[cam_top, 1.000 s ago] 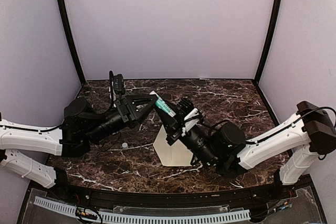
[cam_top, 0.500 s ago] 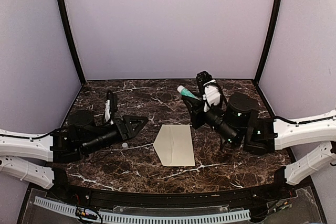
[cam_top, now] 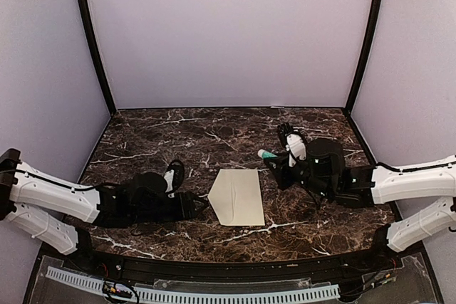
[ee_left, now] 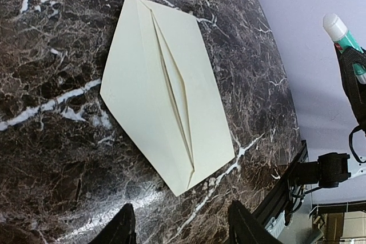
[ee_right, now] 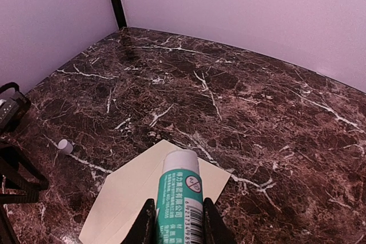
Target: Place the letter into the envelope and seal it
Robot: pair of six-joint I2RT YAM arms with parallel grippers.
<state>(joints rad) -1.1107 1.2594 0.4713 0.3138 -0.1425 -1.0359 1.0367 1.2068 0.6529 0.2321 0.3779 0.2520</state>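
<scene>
One envelope (cam_top: pixel 237 197) of smooth pale-cream paper lies flat at the centre of the dark veined marble table (cam_top: pixel 178 133), its pointed end toward 9 o'clock. One green-and-white glue stick (ee_right: pixel 182 192) is clamped in the right gripper (ee_right: pixel 178 227) at the envelope's 2 o'clock. The left gripper (ee_left: pixel 183 230), at 9 o'clock, is part open and empty. Only the right wrist view shows one small white cap (ee_right: pixel 64 146).

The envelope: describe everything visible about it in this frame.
The envelope is plain pale-cream paper, a rectangle with a pointed triangular flap that seems unfolded, pointing toward the left arm. A long crease runs lengthwise, gaping slightly like a slit. It lies flat on the marble table between the arms. Only the table touches it: the left gripper is open just short of it, and the right gripper, holding a glue stick, is clear.
</scene>
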